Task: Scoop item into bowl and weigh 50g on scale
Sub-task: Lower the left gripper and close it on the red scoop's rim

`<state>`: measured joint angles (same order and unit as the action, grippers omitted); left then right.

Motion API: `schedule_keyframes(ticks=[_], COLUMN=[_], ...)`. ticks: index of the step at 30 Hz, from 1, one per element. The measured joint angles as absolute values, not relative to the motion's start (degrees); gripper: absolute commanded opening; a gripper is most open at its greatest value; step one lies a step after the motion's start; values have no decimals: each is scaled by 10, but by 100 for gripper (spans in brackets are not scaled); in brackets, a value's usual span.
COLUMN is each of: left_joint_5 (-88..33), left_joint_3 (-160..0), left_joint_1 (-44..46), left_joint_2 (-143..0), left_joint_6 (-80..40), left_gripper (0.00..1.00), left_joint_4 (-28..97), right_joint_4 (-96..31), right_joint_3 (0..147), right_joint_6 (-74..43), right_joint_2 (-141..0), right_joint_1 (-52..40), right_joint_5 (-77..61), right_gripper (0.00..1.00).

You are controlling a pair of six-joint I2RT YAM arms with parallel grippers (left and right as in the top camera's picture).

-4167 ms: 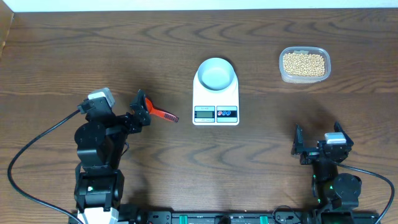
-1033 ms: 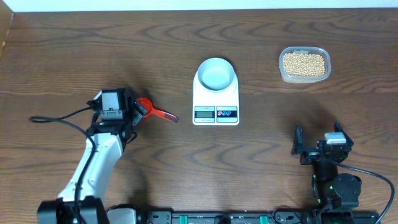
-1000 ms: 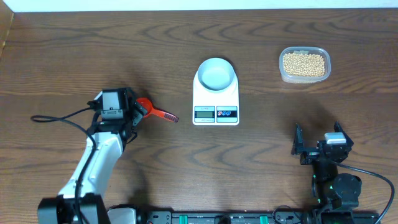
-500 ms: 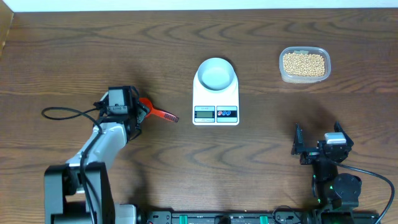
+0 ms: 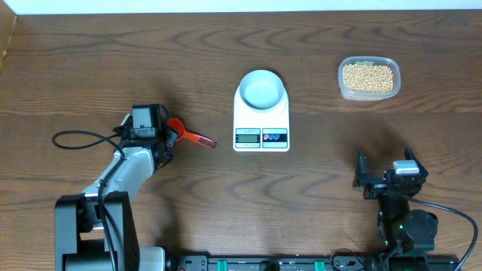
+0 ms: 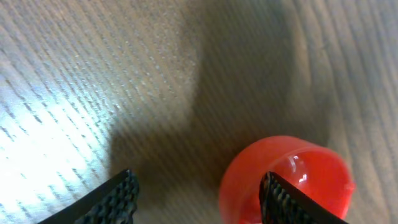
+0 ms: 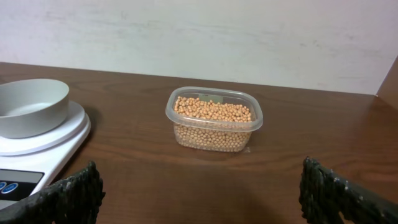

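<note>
Pick-up of the red scoop (image 6: 286, 180) with the left gripper (image 6: 198, 186), spread wide at its cup, nothing pinched; right gripper (image 7: 202, 186) spread too, parked facing beans (image 7: 214, 112) in the clear tub (image 7: 180, 132). Bowl (image 5: 262, 88) empty on the scale (image 5: 261, 120). Next, likely: centre on the scoop, lower, close.

The dark brown, wood-grained tabletop (image 5: 90, 60) is carrying three loose things, each lying apart from the others. A white rectangular scale (image 5: 261, 120) is sitting near the middle, its display end facing the near edge. A clear rounded-rectangular plastic tub (image 5: 343, 90) is standing to the right of the scale, a little nearer the far edge. A red scoop (image 5: 197, 138) is lying to the left of the scale, its round cup pointing left and its handle angling toward the scale without touching it. A black cable (image 5: 75, 138) is trailing over the wood on the left side, and light is glaring off the grain beside the scoop's cup in the left wrist view.
</note>
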<state>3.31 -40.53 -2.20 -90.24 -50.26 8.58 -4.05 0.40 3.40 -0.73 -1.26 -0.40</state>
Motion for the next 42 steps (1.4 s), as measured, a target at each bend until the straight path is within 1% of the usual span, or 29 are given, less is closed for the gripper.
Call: schedule_keyframes(ticks=[5,13,18,20,23,27,30,32,42], left_joint_5=[33,33,33,33,33,33,33,33,33], left_joint_3=[-405,-405,-405,-405,-405,-405,-405,-405,-405], left_joint_1=[-10,-3,-3,-3,-3,-3,-3,-3,-3], left_joint_2=[-902,-902,-903,-908,-917,-919,-919,-919,-919], left_joint_6=[-511,-512,-512,-513,-512,-513,-514,-515,-517], left_gripper=[61,53,51,46,43,27,19,8,7], left_joint_4=[74,74,74,74,74,70,68,68,67], right_joint_4=[-41,-41,-41,-41,-41,-41,-41,-41,-41], right_joint_3=[4,4,4,4,4,4,4,4,4], right_joint_6=[34,34,34,34,34,34,34,34,34], right_joint_2=[-7,-7,-7,-7,-7,-7,-7,-7,-7], right_joint_1=[-13,-13,-13,-13,-13,-13,-13,-13,-13], right_joint_5=[-4,-4,-4,-4,-4,-4,-4,-4,-4], right_gripper=[99,99,99,99,99,99,99,99,99])
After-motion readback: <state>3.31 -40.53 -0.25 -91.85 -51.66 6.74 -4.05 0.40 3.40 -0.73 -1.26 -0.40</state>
